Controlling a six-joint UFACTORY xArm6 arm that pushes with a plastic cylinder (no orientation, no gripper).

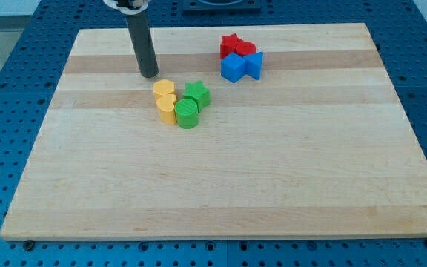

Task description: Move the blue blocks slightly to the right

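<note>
Two blue blocks sit touching near the view's top centre-right: a blue cube-like block [233, 67] and a blue block with pointed sides [254, 64] to its right. Two red blocks, a red star [230, 44] and a red cylinder [246, 50], touch them from above. My tip [149, 74] rests on the board well to the left of the blue blocks, just above and left of the yellow blocks.
Two yellow blocks [165, 100] and two green blocks, a green star [197, 93] and a green cylinder [187, 113], cluster left of centre. The wooden board [221, 185] lies on a blue perforated table.
</note>
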